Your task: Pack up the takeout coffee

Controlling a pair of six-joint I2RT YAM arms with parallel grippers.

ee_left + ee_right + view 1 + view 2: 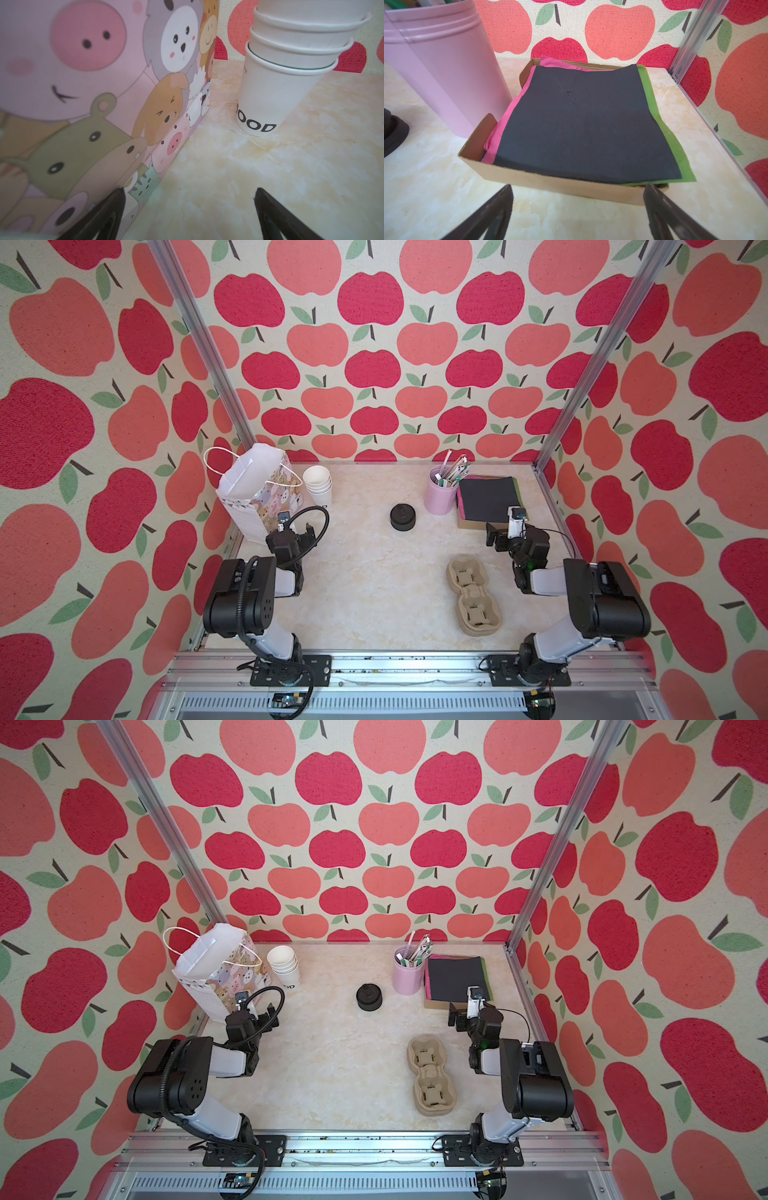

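Takeout coffee cup (259, 99), lettered, sits at bottom of cup stack (317, 479), far left beside gift bag (253, 493). Black lid (402, 517) lies apart, far centre. Nothing packed yet; pulp carrier (473, 599) unfilled. Left gripper (190, 190) & right gripper (578, 185) spread wide, nothing held.

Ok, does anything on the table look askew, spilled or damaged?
Nothing spilled or damaged. Only the paper sheets in the cardboard tray sit askew: a pink sheet and a green sheet stick out from under the black sheet, the green corner poking past the tray's rim.
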